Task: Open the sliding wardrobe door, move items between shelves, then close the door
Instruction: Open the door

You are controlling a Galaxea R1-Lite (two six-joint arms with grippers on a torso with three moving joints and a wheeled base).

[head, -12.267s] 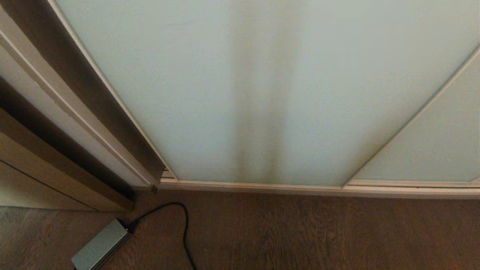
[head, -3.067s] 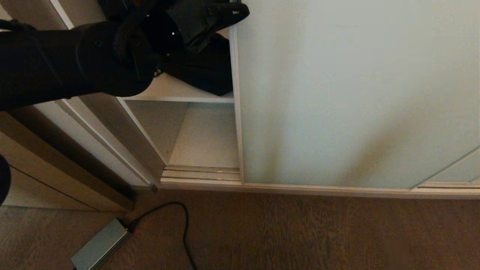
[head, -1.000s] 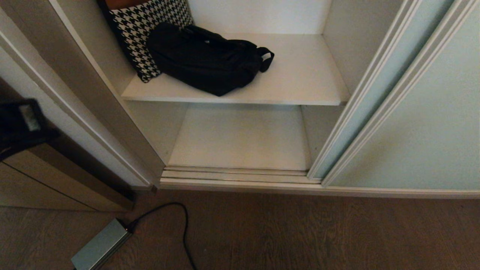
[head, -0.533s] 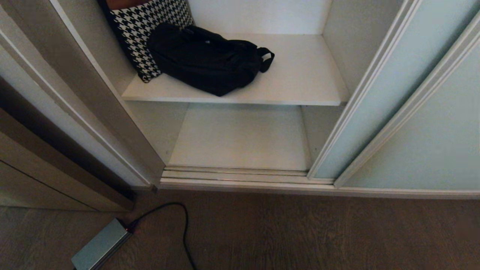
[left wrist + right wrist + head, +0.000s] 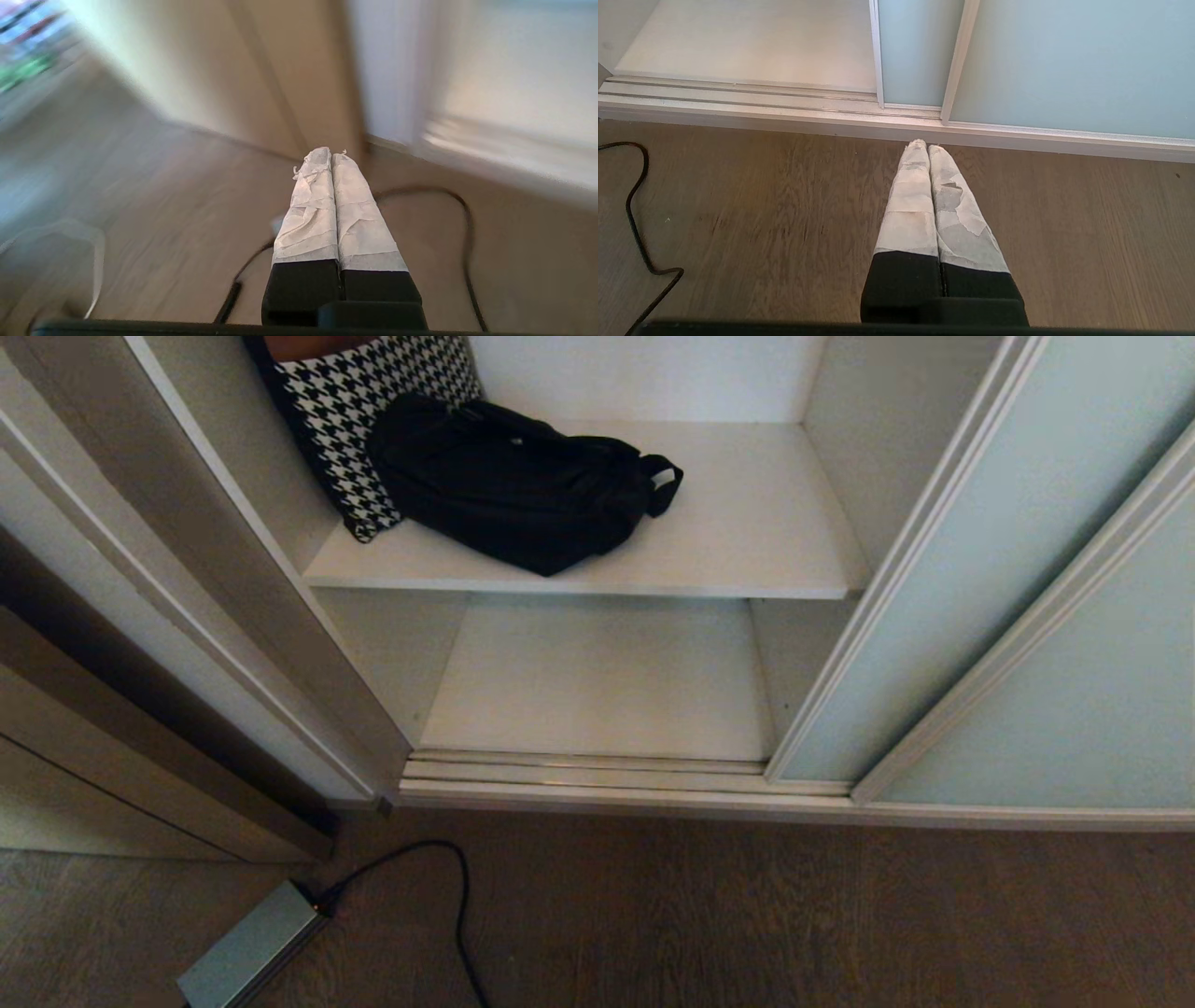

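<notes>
On the far left, the left gripper (image 5: 331, 156) hangs low over the wooden floor (image 5: 747, 915), its taped fingers pressed together on nothing; it is out of the head view, and its own view is smeared, so its surroundings are hard to read. A flat grey power brick (image 5: 250, 952) lies on the floor with a thin black cable (image 5: 459, 896) curling off it (well clear of the wardrobe).

Inside the open wardrobe, the upper of the shelves (image 5: 747, 541) carries a houndstooth bag (image 5: 364, 420) propped upright against the left wall, probably leaning there because its soft sides would not stand alone. A slumped black fabric bag (image 5: 509, 485), loop strap out to the right, rests against it. Both boards are smooth white laminate; the lower one (image 5: 597, 681) is bare, the likely destination for a bag.

The grooved metal floor track (image 5: 579, 767) runs along the threshold. To the right, the sliding wardrobe door (image 5: 952, 551), frosted pale green glass in a thin cream frame, stands pushed aside, overlapping its neighbour to expose the shelves.

The right gripper (image 5: 927, 148) rests parked above the floor before that door, fingers together and empty.
</notes>
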